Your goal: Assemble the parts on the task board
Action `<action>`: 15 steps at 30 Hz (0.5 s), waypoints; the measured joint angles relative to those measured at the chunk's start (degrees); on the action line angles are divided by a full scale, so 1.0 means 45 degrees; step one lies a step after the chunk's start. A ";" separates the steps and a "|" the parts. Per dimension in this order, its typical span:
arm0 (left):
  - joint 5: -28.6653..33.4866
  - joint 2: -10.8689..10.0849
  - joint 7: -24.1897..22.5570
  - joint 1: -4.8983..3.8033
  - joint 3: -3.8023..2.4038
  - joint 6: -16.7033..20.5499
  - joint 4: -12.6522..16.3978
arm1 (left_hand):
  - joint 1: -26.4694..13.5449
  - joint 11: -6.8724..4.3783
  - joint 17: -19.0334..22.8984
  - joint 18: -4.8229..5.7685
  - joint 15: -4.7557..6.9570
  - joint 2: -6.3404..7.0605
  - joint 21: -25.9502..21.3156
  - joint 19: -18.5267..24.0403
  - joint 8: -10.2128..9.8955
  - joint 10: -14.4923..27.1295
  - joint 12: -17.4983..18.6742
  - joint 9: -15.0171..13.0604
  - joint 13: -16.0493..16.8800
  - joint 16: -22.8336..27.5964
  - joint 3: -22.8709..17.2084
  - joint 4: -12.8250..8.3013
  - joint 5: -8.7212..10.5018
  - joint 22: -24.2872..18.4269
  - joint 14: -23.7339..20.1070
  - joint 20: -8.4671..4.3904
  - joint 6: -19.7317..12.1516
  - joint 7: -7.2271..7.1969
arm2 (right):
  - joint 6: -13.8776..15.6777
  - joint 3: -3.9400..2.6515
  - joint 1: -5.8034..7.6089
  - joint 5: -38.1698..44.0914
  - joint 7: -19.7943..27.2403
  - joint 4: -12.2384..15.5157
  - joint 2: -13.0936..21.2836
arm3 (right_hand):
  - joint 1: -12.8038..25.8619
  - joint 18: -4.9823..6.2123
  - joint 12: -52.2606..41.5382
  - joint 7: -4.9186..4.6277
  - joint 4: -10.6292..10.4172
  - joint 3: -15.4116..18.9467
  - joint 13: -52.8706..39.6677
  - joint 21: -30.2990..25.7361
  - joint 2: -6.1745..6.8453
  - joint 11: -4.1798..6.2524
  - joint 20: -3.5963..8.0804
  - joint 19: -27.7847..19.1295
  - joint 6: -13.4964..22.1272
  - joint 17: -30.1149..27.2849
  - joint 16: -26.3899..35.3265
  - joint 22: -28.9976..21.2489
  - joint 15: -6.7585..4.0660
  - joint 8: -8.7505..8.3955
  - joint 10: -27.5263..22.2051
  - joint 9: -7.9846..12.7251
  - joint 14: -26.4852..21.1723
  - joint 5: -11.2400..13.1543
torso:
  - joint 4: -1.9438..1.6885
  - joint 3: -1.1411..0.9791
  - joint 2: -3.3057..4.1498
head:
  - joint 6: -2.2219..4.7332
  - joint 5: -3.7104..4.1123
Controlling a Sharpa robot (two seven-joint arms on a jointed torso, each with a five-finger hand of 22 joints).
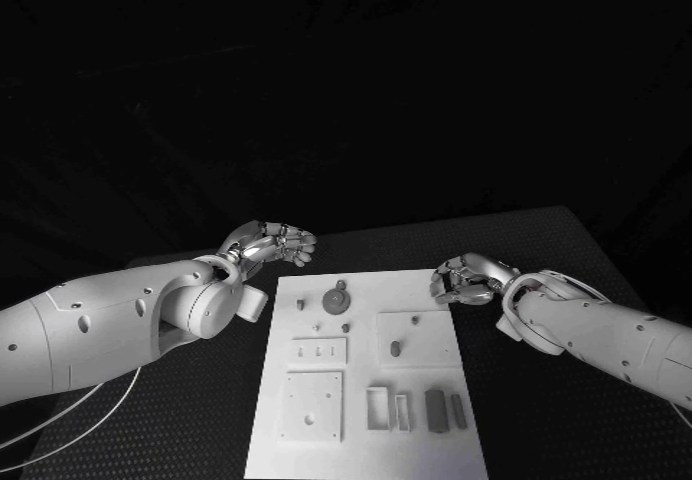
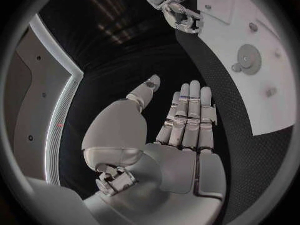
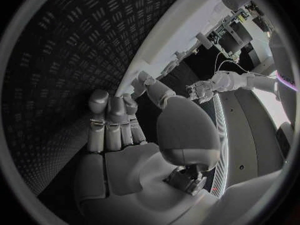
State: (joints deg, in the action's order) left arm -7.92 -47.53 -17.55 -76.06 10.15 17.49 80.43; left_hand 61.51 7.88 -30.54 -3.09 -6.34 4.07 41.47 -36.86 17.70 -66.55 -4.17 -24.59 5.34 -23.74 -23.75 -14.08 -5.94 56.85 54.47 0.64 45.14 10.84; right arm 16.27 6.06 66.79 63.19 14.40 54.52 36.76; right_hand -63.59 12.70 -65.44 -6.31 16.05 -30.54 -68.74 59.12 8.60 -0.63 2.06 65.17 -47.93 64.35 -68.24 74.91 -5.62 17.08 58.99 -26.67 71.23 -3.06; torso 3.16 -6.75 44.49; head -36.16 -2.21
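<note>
Both hands empty — left hand [image 1: 270, 243] and right hand [image 1: 469, 279] flank the task board [image 1: 418, 425], fingers loosely apart — no writing legible.

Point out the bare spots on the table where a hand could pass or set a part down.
Bare black table lies behind the right hand, and between the left hand and the white task board. The board's near half is crowded with small grey parts; its nearest strip is free.
</note>
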 measured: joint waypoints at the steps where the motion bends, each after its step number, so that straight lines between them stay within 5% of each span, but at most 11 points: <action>1: 0.0000 0.0005 0.0000 0.0000 0.0000 0.0000 0.0000 | 0.0000 0.0000 0.0000 0.0001 0.0000 0.0000 0.0000 0.0000 0.0000 0.0000 0.0000 0.0000 0.0000 0.0000 0.0000 0.0000 0.0000 0.0000 0.0000 0.0000 0.0000 0.0000 | -0.0003 0.0003 -0.0003 -0.0009 0.0002 0.0000 -0.0013 | -0.0016 0.0000 0.0000 0.0000 -0.0033 -0.0033 0.0000 0.0000 -0.0104 0.0001 0.0000 0.0000 0.0000 0.0017 0.0000 0.0003 0.0000 0.0052 -0.0001 -0.0015 0.0001 0.0000 | 0.0000 0.0001 0.0000 | -0.0007 -0.0001; 9: -0.0002 0.0010 0.0001 0.0000 -0.0003 -0.0001 -0.0004 | 0.0000 0.0000 0.0000 0.0001 0.0000 0.0000 0.0001 0.0045 0.0000 0.0000 0.0000 0.0001 0.0000 0.0000 0.0000 0.0000 0.0000 0.0001 0.0000 0.0044 0.0000 0.0000 | -0.0023 0.0005 -0.0024 -0.0047 0.0021 -0.0025 -0.0089 | -0.0021 0.0000 -0.0002 0.0000 0.0019 -0.0088 0.0012 0.0001 -0.0547 0.0001 -0.0044 -0.0045 0.0000 0.0058 0.0000 0.0010 0.0044 0.0259 -0.0002 -0.0074 -0.0043 0.0000 | -0.0009 0.0006 -0.0006 | -0.0031 0.0013; 15: -0.0004 0.0001 0.0009 0.0000 -0.0003 -0.0002 -0.0005 | 0.0000 0.0000 -0.0010 0.0003 0.0000 0.0000 0.0001 0.0045 0.0000 0.0000 0.0000 0.0002 0.0001 0.0000 0.0000 0.0000 0.0000 0.0001 0.0000 0.0044 0.0000 0.0000 | -0.0034 0.0002 -0.0041 -0.0068 0.0034 -0.0028 -0.0120 | 0.0019 0.0001 -0.0054 0.0000 0.0054 -0.0122 0.0024 0.0054 -0.0607 0.0002 -0.0008 -0.0102 0.0000 0.0074 0.0000 0.0008 0.0044 0.0337 -0.0002 -0.0082 -0.0043 0.0000 | -0.0013 0.0015 -0.0007 | -0.0043 0.0015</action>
State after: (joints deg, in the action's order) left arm -7.94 -47.52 -17.51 -76.06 10.13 17.48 80.41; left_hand 61.51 7.88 -30.59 -3.08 -6.34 4.07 41.47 -36.65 17.70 -66.55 -4.17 -24.59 5.34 -23.74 -23.75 -14.08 -5.94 56.85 54.47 0.84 45.14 10.84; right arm 16.12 6.07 66.61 62.88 14.55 54.40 36.22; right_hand -63.51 12.70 -65.68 -6.31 16.29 -31.09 -68.64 59.36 5.87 -0.62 2.02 64.71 -47.94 64.68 -68.24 74.95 -5.42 18.59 58.98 -27.04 71.04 -3.06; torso 3.10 -6.69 44.46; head -36.35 -2.14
